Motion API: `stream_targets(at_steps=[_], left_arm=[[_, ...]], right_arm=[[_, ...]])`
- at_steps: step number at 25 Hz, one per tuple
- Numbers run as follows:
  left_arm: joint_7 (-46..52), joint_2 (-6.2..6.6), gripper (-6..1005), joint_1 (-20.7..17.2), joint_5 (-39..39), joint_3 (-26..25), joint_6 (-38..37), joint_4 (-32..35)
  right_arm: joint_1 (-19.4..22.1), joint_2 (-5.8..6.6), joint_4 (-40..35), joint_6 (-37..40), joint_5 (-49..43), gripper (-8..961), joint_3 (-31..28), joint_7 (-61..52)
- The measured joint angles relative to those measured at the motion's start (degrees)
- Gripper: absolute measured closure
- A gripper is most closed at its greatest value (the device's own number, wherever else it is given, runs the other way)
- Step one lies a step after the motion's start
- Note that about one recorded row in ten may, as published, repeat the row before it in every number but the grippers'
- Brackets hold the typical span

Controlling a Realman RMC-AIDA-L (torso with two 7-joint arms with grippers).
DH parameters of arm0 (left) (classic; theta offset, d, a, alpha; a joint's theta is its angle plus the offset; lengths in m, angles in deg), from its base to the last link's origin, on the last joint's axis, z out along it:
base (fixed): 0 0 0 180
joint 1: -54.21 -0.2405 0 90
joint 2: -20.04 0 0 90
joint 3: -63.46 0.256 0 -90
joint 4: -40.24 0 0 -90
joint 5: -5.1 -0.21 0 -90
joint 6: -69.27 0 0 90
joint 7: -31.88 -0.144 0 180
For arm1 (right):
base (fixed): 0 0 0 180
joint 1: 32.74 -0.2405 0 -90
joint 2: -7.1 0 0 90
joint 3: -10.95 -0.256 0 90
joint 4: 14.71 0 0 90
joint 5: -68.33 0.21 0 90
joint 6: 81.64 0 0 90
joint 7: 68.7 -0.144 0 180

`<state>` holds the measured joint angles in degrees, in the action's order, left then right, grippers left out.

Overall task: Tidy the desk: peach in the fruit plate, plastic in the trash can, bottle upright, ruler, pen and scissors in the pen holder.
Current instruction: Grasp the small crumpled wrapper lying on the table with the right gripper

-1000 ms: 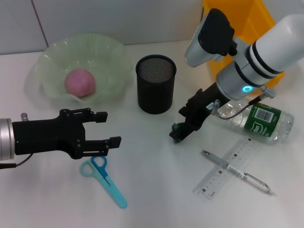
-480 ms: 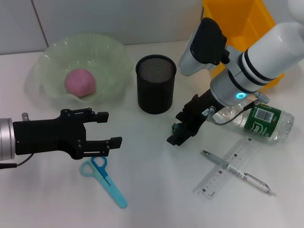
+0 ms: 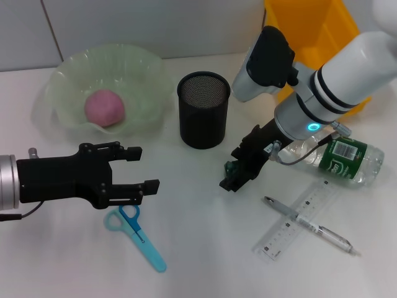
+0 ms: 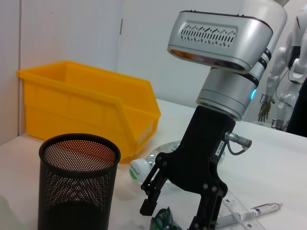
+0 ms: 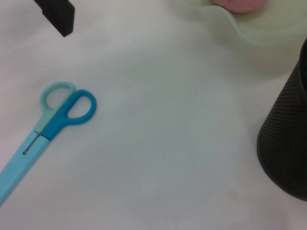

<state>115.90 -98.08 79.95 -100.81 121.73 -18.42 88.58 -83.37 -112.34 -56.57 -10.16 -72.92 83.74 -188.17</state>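
Desk surface is plain white w/ a pale wall behind. Your right gripper (image 3: 234,177) sits low, fingers spread, w/ green plastic (image 4: 165,219) between the tips; can't tell if it's touching them. Pen holder (image 3: 203,110) is just beyond it. Left gripper (image 3: 141,169) hangs open just above scissors (image 3: 135,233). Bottle (image 3: 338,158) lies partly hidden behind the right arm.

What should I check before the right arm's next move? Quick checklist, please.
1. Right gripper open over green plastic scrap: ok.
2. Scrap grasped: not ok, it lies on the desk.
3. Yellow bin reachable behind the arm: cannot tell.
4. Peach in fruit plate: ok.
5. Bottle upright: not ok, lying down.
6. Left gripper open above scissors, clear of the right arm: ok.
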Motion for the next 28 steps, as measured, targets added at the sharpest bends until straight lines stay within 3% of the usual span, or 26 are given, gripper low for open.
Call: stream_targets(at_steps=[18, 21, 28], left_arm=[[-0.03, 0.00, 203, -0.39, 0.00, 0.00, -0.12, 0.05], [-0.05, 0.06, 203, -0.42, 0.00, 0.00, -0.17, 0.10], [-0.09, 0.09, 203, -0.31, 0.05, 0.00, -0.30, 0.27]], right_arm=[[0.24, 0.00, 0.21, -0.87, -0.09, 322, 0.95, -0.58], [0.35, 0.00, 0.20, -0.90, -0.09, 555, 0.95, -0.59], [0.65, 0.07, -0.24, -0.24, 0.21, 620, 0.62, -0.66]])
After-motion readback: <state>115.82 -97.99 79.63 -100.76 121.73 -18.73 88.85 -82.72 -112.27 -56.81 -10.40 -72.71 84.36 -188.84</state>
